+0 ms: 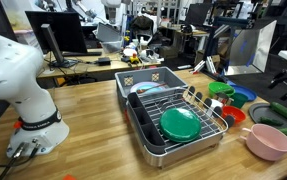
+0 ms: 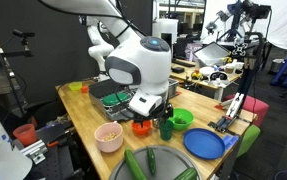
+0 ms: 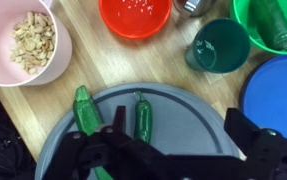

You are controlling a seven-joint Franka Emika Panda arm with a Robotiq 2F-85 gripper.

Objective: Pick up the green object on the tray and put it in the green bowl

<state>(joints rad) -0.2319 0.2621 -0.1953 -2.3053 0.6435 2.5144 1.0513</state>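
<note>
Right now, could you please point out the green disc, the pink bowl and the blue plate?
green disc (image 1: 180, 123): exterior view, middle of its top.
pink bowl (image 1: 268, 149): exterior view, its outer wall.
blue plate (image 3: 281, 95): wrist view, its bare face.

Butcher-block wooden table (image 1: 93, 125) in a cluttered lab, dark monitor (image 1: 68, 32) on a desk (image 1: 88, 68) behind.

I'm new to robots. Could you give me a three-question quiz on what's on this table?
1. True or false: the green disc lies in the tray.
2. What is in the pink bowl? A) nuts B) water C) nothing
3. Fill in: the plate beside the green bowl is coloured ___.
Key: 1 true; 2 A; 3 blue.
</note>
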